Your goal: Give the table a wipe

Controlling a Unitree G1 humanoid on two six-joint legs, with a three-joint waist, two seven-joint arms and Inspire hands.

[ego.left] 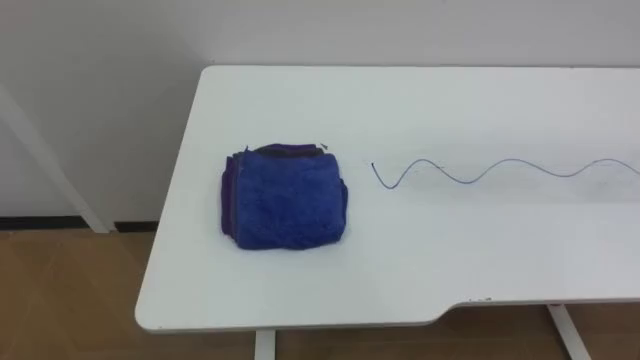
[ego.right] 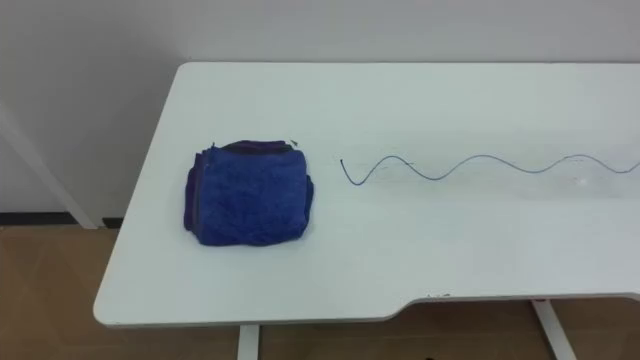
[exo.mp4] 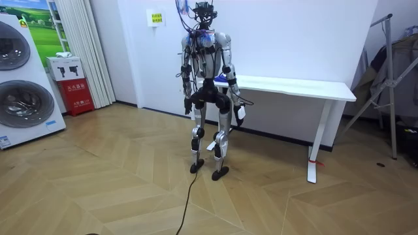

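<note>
- A white table [ego.left: 420, 270] stands against a pale wall, on white legs over a wooden floor.
- A folded blue cloth [ego.left: 285, 197] lies flat on the table, near its left end and about midway between the front and back edges. A darker purple layer shows along the cloth's left and back sides.
- A thin wavy blue line [ego.left: 500, 172] is drawn on the tabletop. It starts just beside the cloth's right side and runs off toward the table's right end.
- In the room view the robot stands upright at the table's left end, apparently with its back to the camera.
- Its left hand [exo.mp4: 187, 104] and right hand [exo.mp4: 240, 114] hang at its sides below the table's top, both apart from the cloth. I cannot tell whether the fingers are open or curled.
- A washing machine [exo.mp4: 19, 98] stands well apart from the table, at the room view's left.
</note>
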